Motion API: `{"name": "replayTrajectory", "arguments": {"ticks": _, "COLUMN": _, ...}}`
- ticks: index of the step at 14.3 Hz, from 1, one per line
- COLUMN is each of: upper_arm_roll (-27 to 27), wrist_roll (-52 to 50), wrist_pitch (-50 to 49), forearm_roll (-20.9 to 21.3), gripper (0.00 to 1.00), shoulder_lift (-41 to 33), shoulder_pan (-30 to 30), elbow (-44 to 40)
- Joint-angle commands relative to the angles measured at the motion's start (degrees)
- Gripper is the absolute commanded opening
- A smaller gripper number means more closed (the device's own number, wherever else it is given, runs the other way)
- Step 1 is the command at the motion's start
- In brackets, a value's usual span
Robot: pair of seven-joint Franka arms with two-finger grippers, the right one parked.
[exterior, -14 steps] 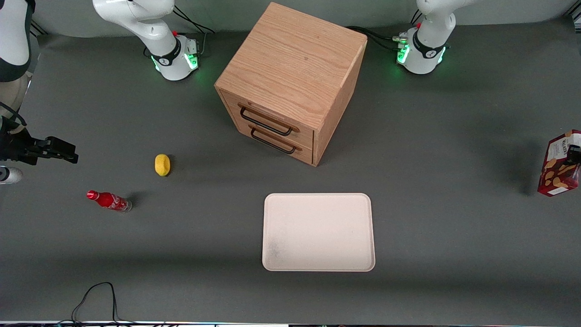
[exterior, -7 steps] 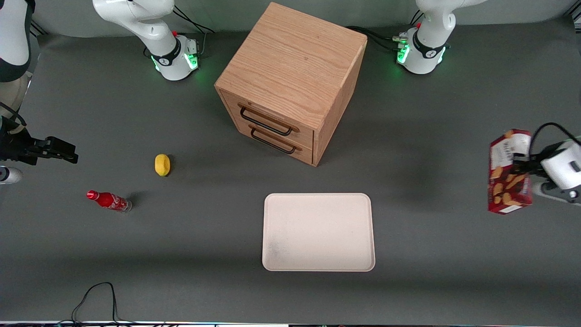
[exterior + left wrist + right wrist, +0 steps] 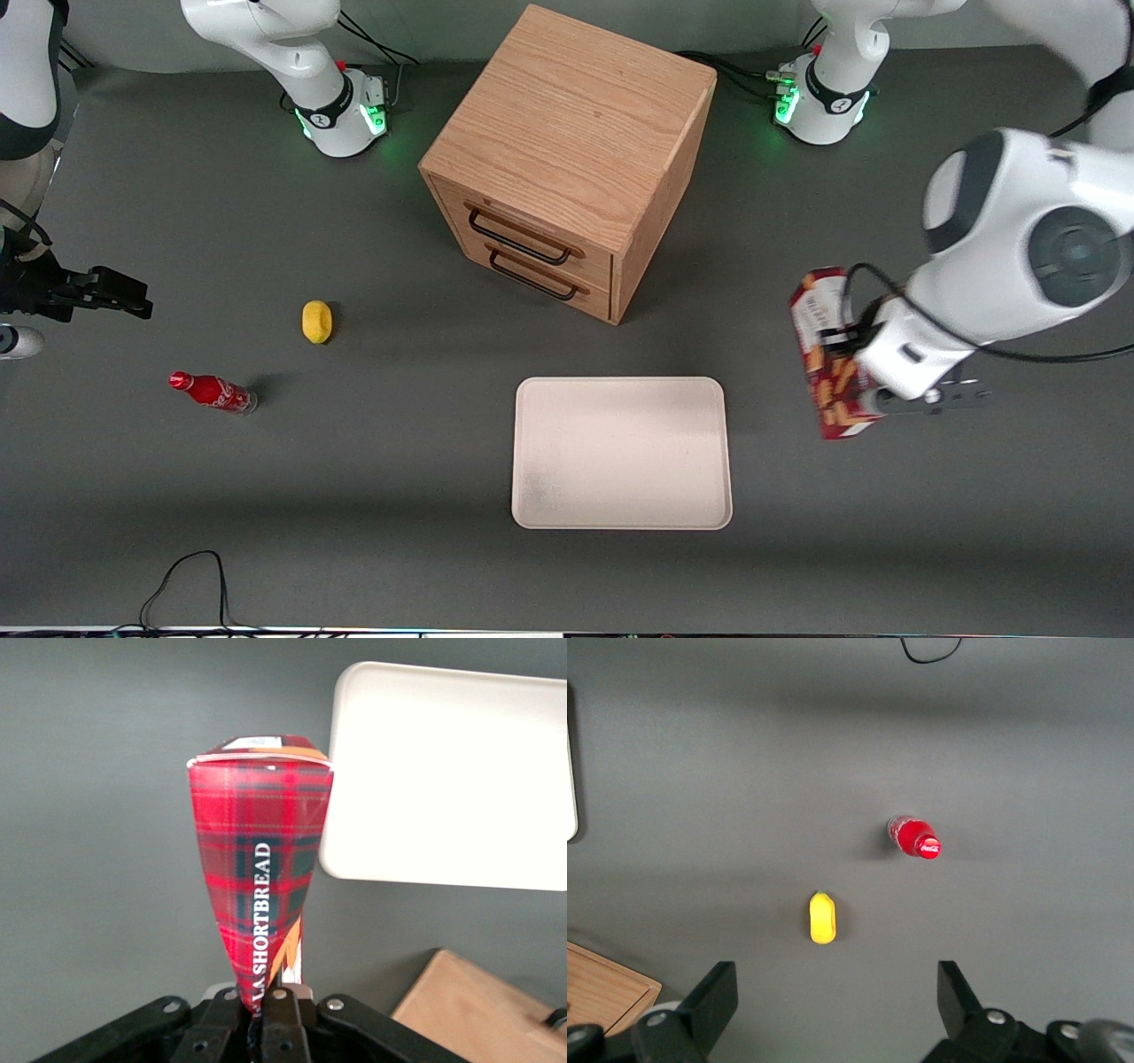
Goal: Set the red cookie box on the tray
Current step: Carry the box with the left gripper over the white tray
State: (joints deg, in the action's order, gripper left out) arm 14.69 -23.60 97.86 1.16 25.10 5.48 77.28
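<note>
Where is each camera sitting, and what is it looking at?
Front view: high up, looking down at the table: drawer cabinet, tray, both arm bases, gripper holding the red cookie box above the table.
Left wrist view: on the working wrist, looking along the clamped box toward the tray.
Right wrist view: on the parked wrist, looking down at the soda bottle and lemon; its own fingers show.
Shared: box and tray.

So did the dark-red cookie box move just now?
Yes. The dark-red cookie box, held in the left gripper, moved toward the cream-white tray, nearly beside it now.
</note>
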Motion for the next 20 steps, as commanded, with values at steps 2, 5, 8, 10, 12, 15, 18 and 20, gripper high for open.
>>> {"name": "replayTrajectory", "arguments": {"ticks": 2, "upper_arm_roll": -0.98, "wrist_roll": -2.76, "wrist_pitch": 4.94, "forearm_roll": 0.6, "gripper": 0.0, "shoulder_lift": 12.76, "shoulder_pan": 4.98, "elbow": -10.22}}
{"name": "replayTrajectory", "arguments": {"ticks": 5, "upper_arm_roll": -1.33, "wrist_roll": -4.25, "wrist_pitch": 12.94, "forearm_roll": 0.51, "gripper": 0.0, "shoulder_lift": 18.83, "shoulder_pan": 6.03, "elbow": -10.13}}
{"name": "replayTrajectory", "arguments": {"ticks": 8, "upper_arm_roll": -2.38, "wrist_roll": -7.32, "wrist_pitch": 17.35, "forearm_roll": 0.6, "gripper": 0.0, "shoulder_lift": 22.18, "shoulder_pan": 7.35, "elbow": -10.04}}
{"name": "replayTrajectory", "arguments": {"ticks": 10, "upper_arm_roll": -3.96, "wrist_roll": -7.42, "wrist_pitch": 19.9, "forearm_roll": 0.6, "gripper": 0.0, "shoulder_lift": 23.59, "shoulder_pan": 8.49, "elbow": -9.96}}
{"name": "replayTrajectory", "arguments": {"ticks": 12, "upper_arm_roll": -4.23, "wrist_roll": -7.42, "wrist_pitch": 20.79, "forearm_roll": 0.86, "gripper": 0.0, "shoulder_lift": 24.3, "shoulder_pan": 9.28, "elbow": -9.96}}
{"name": "replayTrajectory", "arguments": {"ticks": 15, "upper_arm_roll": -5.63, "wrist_roll": -6.72, "wrist_pitch": 20.79, "forearm_roll": 1.82, "gripper": 0.0, "shoulder_lift": 24.47, "shoulder_pan": 9.81, "elbow": -9.69}}
{"name": "replayTrajectory", "arguments": {"ticks": 18, "upper_arm_roll": -6.34, "wrist_roll": -5.49, "wrist_pitch": 20.7, "forearm_roll": 2.18, "gripper": 0.0, "shoulder_lift": 25.09, "shoulder_pan": 10.08, "elbow": -9.69}}
{"name": "replayTrajectory", "arguments": {"ticks": 20, "upper_arm_roll": -7.13, "wrist_roll": -5.14, "wrist_pitch": 20.79, "forearm_roll": 2.18, "gripper": 0.0, "shoulder_lift": 25.52, "shoulder_pan": 10.78, "elbow": -9.69}}
